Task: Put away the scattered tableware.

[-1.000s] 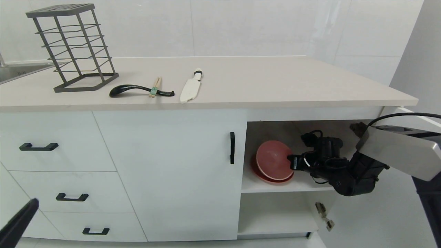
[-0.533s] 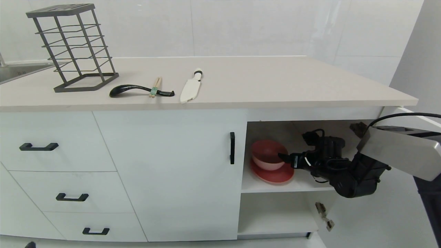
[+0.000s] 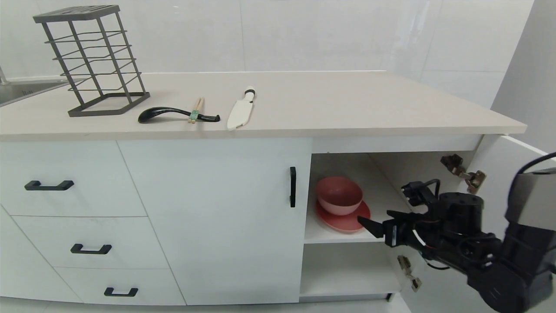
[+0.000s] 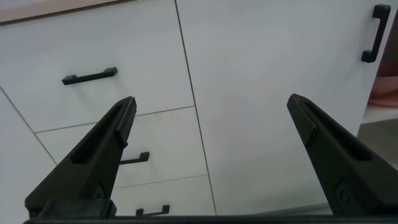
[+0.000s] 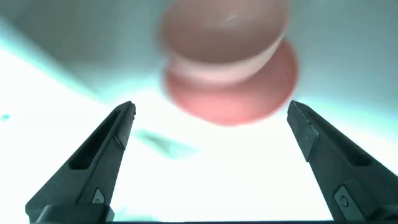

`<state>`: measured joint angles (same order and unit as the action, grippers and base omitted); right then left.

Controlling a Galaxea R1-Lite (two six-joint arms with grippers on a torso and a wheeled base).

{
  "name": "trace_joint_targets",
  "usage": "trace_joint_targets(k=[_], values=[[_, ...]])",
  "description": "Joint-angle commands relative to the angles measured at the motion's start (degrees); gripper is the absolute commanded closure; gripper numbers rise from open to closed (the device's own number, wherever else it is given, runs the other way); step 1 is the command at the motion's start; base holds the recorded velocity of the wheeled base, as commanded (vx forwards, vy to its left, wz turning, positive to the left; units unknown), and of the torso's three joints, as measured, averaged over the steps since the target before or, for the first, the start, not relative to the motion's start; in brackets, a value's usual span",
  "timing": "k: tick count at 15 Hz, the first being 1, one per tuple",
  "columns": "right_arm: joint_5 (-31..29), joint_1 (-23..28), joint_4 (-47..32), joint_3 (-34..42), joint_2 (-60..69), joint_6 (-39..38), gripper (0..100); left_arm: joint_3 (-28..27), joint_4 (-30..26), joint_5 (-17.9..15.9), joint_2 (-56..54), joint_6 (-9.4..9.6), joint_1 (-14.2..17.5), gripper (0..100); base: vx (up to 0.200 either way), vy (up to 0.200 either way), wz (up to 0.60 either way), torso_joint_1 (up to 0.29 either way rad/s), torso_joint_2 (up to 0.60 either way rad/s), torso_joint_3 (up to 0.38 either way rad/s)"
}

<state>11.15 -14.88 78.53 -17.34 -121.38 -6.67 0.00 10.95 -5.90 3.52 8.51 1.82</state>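
The pink bowl sits upright on the pink plate on the upper cupboard shelf, just ahead of my right gripper. Its jaws stand wide apart and hold nothing, the tips near the plate's front rim without touching it. Above this gripper and well off to its left, on the worktop, lie a black ladle, chopsticks across its handle and a white knife just beside them, with a wire rack farther left. My left gripper, also spread wide and empty, faces the drawers and the closed door.
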Motion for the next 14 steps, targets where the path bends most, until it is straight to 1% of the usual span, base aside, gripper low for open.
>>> trace_joint_targets(k=[1,2,3,4,5,7,8,9,11,12,13,14], values=[[3.6,-1.2,2.0,17.3,23.3,3.8,0,0.0,-2.6,0.1,-1.4,0.02,-0.9,0,0.000,0.000,0.00,0.000,0.00,0.000],[4.0,-1.0,-0.3,17.3,29.4,4.2,0,0.0,-6.3,0.1,-3.4,0.10,-1.7,0,0.000,0.000,0.00,0.000,0.00,0.000],[4.1,-0.8,-2.9,17.3,36.6,4.9,0,0.0,-7.7,0.2,-3.5,-0.34,-1.7,0,0.000,0.000,0.00,0.000,0.00,0.000],[4.1,-0.8,-5.8,17.3,43.3,6.1,0,0.0,-8.1,0.1,-3.5,-1.13,-1.7,0,0.000,0.000,0.00,0.000,0.00,0.000],[4.1,-0.5,-8.0,17.3,50.0,6.9,0,0.0,-8.7,0.0,-3.5,-1.30,-1.7,0,0.000,0.000,0.00,0.000,0.00,0.000],[4.1,3.4,-11.9,17.3,63.6,6.9,0,0.0,-9.8,0.4,-3.5,-2.01,-1.7,0,0.000,0.000,0.00,0.000,0.00,0.000],[4.3,8.4,-18.8,17.3,76.3,7.6,0,0.0,-10.9,0.7,-3.5,-3.24,-1.7,0,0.000,0.000,0.00,0.000,0.00,0.000],[4.8,10.2,-25.8,17.3,87.1,9.5,0,0.0,-10.9,0.8,-3.5,-3.50,-1.7,0,0.000,0.000,0.00,0.000,0.00,0.000],[7.0,10.5,-42.9,17.3,110.3,12.4,0,0.0,-10.9,1.4,-3.5,-4.38,-1.7,0,0.000,0.000,0.00,0.000,0.00,0.000],[7.1,10.5,-47.4,17.3,115.4,12.4,0,0.0,-10.9,1.4,-3.5,-4.38,-1.7,0,0.000,0.000,0.00,0.000,0.00,0.000],[6.9,10.5,-46.5,17.3,115.4,13.3,0,0.0,-10.9,1.4,-3.5,-4.38,-1.7,0,0.000,0.000,0.00,0.000,0.00,0.000],[6.5,12.0,-48.3,17.3,115.4,13.3,0,0.0,-11.0,1.5,-3.5,-4.47,-1.7,0,0.000,0.000,0.00,0.000,0.00,0.000]])
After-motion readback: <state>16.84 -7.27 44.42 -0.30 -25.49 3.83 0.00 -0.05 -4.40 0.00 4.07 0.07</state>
